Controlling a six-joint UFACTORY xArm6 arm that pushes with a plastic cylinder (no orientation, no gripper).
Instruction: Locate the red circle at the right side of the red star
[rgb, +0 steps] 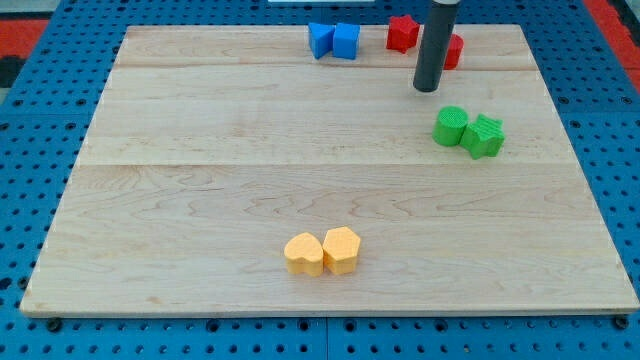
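Note:
The red star (402, 33) lies near the view's top edge of the wooden board (200, 180). The red circle (453, 51) lies just right of it and slightly lower, largely hidden behind my rod. My tip (428, 89) rests on the board just below and between the two red blocks, closer to the red circle's lower left side. I cannot tell whether the rod touches the circle.
Two blue blocks (333, 40) sit side by side at the view's top, left of the red star. A green circle (450, 126) and green star (485, 136) touch at the right. Two yellow blocks (322, 251) touch near the bottom centre.

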